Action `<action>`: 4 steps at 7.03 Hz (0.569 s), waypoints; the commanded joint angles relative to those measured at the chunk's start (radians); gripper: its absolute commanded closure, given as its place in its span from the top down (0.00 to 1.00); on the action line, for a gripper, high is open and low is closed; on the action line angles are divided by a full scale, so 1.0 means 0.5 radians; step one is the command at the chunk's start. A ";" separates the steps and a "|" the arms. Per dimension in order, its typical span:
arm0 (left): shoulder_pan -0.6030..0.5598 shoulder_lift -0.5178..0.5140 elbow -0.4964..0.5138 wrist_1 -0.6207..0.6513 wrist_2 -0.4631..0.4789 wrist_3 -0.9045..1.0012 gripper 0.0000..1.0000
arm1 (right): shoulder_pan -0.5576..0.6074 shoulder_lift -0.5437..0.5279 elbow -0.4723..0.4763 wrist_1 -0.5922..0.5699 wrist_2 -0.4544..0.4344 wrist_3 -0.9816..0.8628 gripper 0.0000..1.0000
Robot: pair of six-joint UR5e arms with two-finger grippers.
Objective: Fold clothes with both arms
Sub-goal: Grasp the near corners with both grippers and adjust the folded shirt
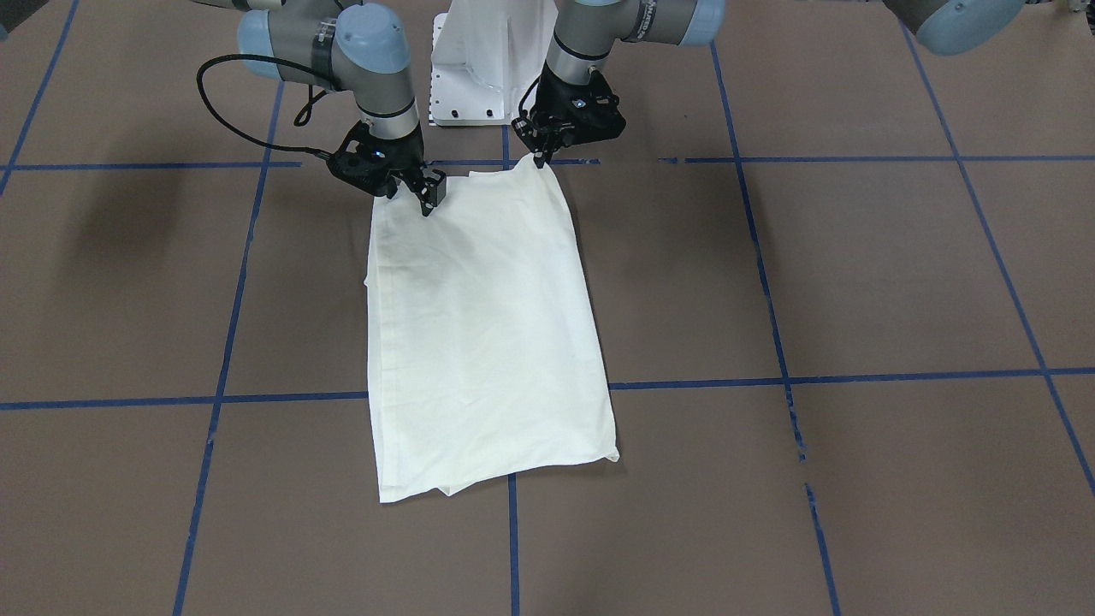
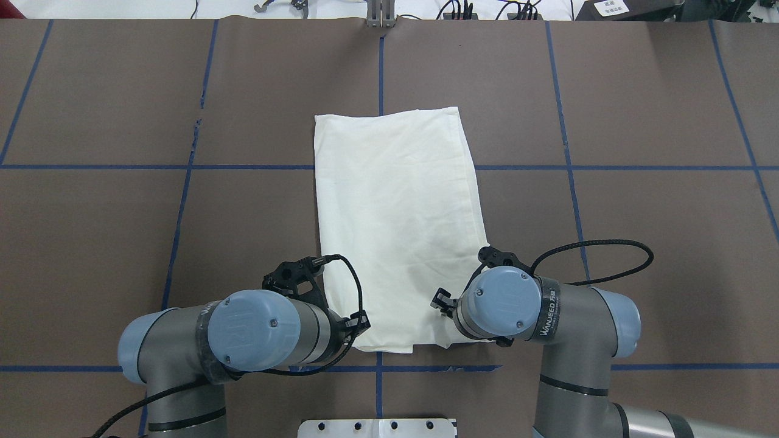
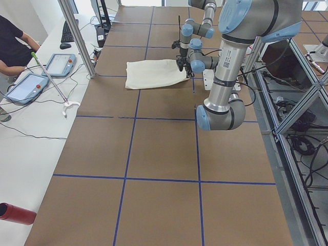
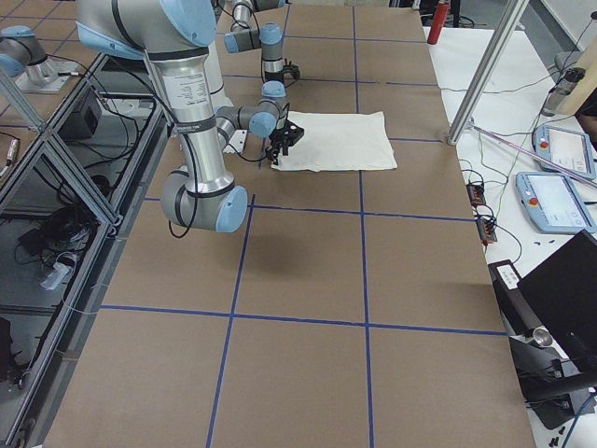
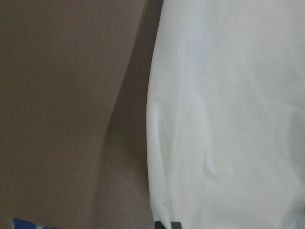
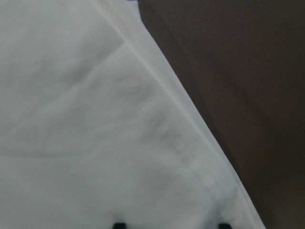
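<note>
The cream-white T-shirt [image 1: 488, 325] lies folded into a long rectangle, plain side up, on the brown table; it also shows in the overhead view [image 2: 395, 213]. Both arms reach down to its edge nearest the robot. My left gripper [image 1: 541, 162] is shut on one near corner, which rises slightly; in its wrist view the fingertips [image 5: 167, 224] sit together just inside the cloth edge. My right gripper [image 1: 425, 198] stands open over the other near corner, its fingertips [image 6: 119, 225] apart above the hemmed edge. The print is hidden.
The white pedestal base [image 1: 479, 68] stands just behind the shirt's near edge. Blue tape lines [image 1: 513, 547] grid the table. Beside the table's left end, a person [image 3: 13, 46] sits at a white bench with tablets [image 3: 28, 84] and a red cylinder [image 3: 15, 212].
</note>
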 commanded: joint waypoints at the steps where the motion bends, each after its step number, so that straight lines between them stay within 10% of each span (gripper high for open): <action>1: 0.000 0.000 -0.001 0.000 0.000 0.000 0.00 | 0.002 0.012 0.009 0.000 0.003 0.002 0.04; 4: 0.000 0.000 -0.001 0.000 0.000 0.000 0.00 | 0.048 0.027 0.024 0.000 0.013 -0.001 0.00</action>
